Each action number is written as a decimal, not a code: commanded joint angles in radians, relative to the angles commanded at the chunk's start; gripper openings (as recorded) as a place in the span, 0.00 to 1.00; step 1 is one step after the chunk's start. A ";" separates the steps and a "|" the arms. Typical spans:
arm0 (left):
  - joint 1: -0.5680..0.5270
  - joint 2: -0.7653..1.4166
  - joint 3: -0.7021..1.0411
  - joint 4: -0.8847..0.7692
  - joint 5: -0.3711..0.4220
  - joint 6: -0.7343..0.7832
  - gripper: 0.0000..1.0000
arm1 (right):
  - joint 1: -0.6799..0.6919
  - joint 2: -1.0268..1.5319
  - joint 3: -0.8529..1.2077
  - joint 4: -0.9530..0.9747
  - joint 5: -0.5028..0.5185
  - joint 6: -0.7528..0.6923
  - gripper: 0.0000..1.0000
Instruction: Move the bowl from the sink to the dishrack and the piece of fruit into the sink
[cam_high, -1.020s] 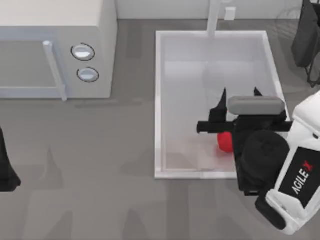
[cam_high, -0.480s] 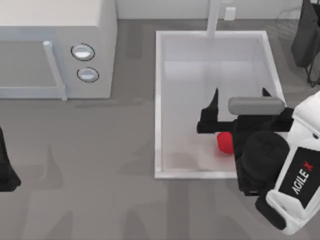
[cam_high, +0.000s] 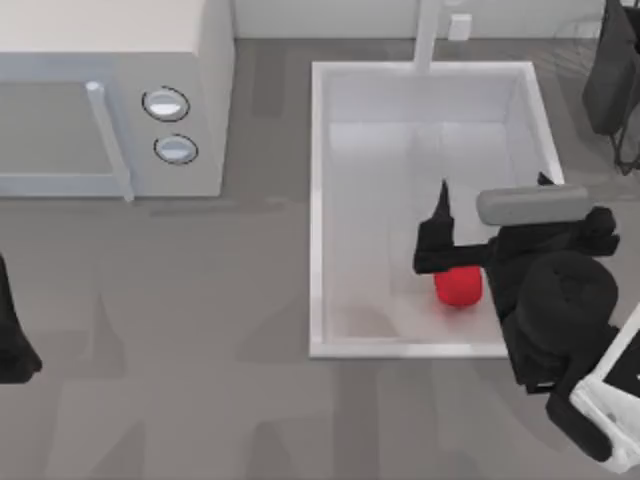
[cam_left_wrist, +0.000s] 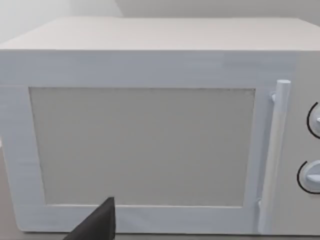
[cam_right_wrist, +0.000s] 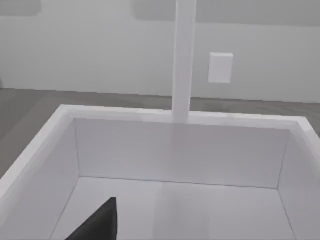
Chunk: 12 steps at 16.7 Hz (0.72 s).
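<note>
a white rectangular sink (cam_right_wrist: 180, 150) seen from inside, with a white faucet post (cam_right_wrist: 183, 60) rising at its far rim and one dark fingertip (cam_right_wrist: 100, 222) at the edge.

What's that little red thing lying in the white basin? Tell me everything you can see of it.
It is the piece of fruit, small, round, plain bright red and smooth, apple-like, with no stem or leaf that shows. It lies on the floor of the sink, near the front wall and right of the middle in the top view. The right gripper hangs above it with fingers spread; its black body covers the fruit's upper edge, so contact cannot be judged.
</note>
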 joint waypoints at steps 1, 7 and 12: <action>0.000 0.000 0.000 0.000 0.000 0.000 1.00 | -0.018 -0.062 -0.036 -0.047 -0.041 0.004 1.00; 0.000 0.000 0.000 0.000 0.000 0.000 1.00 | -0.177 -0.641 -0.285 -0.448 -0.312 0.021 1.00; 0.000 0.000 0.000 0.000 0.000 0.000 1.00 | -0.344 -1.281 -0.459 -0.865 -0.485 0.014 1.00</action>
